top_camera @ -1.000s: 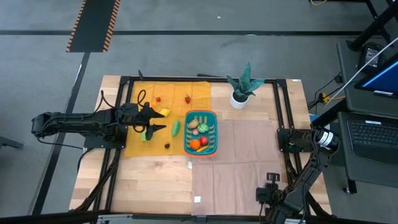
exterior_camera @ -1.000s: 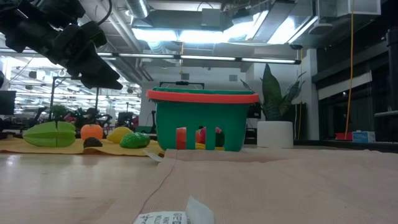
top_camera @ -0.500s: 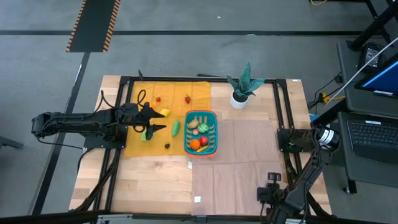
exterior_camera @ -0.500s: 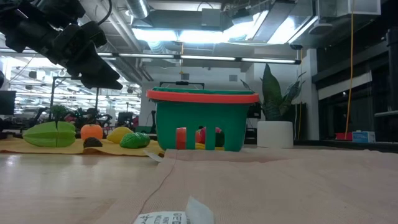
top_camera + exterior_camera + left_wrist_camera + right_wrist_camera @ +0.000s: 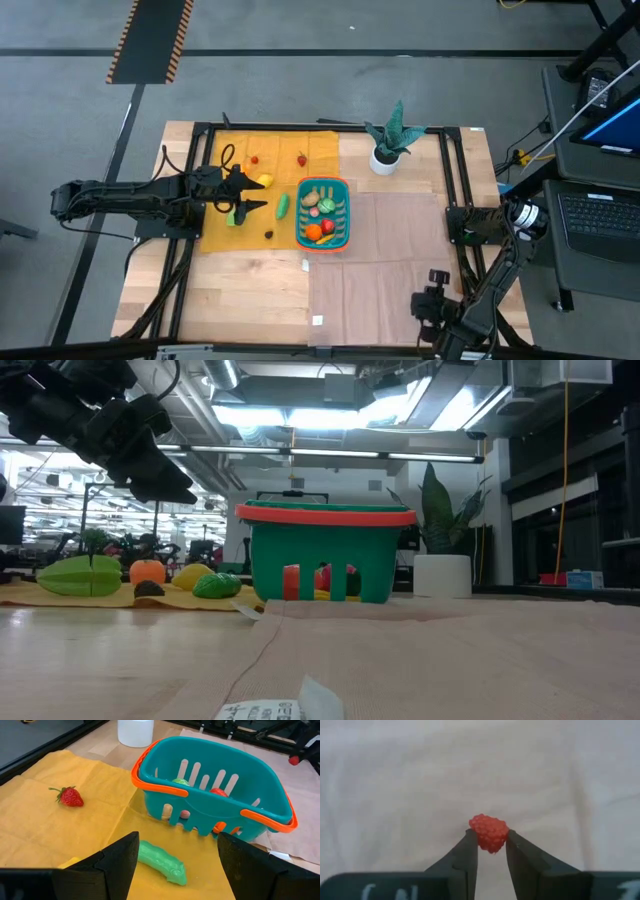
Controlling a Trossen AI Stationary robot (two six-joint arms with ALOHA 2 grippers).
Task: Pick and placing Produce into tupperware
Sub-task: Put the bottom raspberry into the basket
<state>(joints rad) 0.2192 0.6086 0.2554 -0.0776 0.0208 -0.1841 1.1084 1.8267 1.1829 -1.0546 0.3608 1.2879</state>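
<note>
The teal tupperware (image 5: 299,215) with its orange rim (image 5: 160,785) stands mid-table and holds several pieces of produce. On the yellow cloth lie more: a green pod (image 5: 162,862), a strawberry (image 5: 70,797), a yellow piece (image 5: 263,181) and a green piece (image 5: 232,217). My left gripper (image 5: 258,194) hovers open above the cloth, left of the basket, with the pod below its fingers. My right gripper (image 5: 432,300) is near the table's near right corner, shut on a small red raspberry (image 5: 489,832). My right gripper pinches the raspberry's two sides (image 5: 481,839) between its two fingertips, only at their free ends. The fingers point steeply down from above. Most of the berry stands out past the fingertips, above the pale cloth.
A potted green plant (image 5: 388,145) in a white pot stands at the far right of the basket. A pale pink cloth (image 5: 400,260) covers the table's right half. A white label (image 5: 270,708) lies on the pink cloth near the front. Black frame rails run along both table sides.
My right hand has turned a little at the table's near right corner and shifted slightly toward the far edge. My left arm and the produce have kept still.
</note>
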